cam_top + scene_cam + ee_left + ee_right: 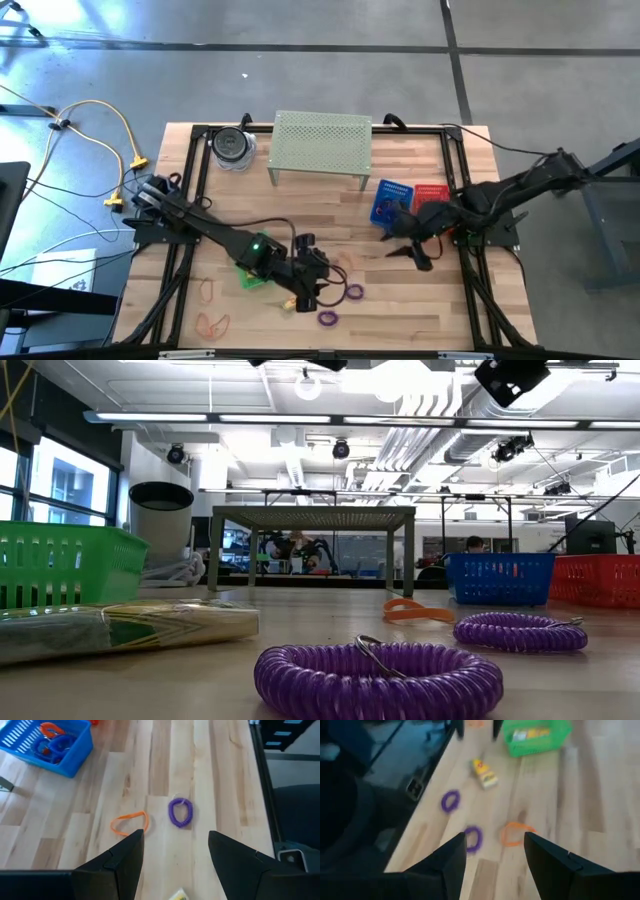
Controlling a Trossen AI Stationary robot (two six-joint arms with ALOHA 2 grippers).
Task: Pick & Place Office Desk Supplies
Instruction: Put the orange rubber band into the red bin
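Two arms over the table (420, 300), left gripper (308, 290) near the front edge and right gripper (420, 250) by the right side, both with fingers apart and holding nothing. Blue basket (70, 757) already has blue and orange loops in it; green basket (540, 740) holds a yellow packet. Left to sort: purple loops (328, 318), orange loop (129, 822), yellow packet (484, 774), loose near the front edge.

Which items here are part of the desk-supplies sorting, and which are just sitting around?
Job:
purple coiled loops
orange band loops
yellow rectangular packet
blue basket
red basket
green basket

Lying about:
pale-green perforated shelf
round dark-lidded container
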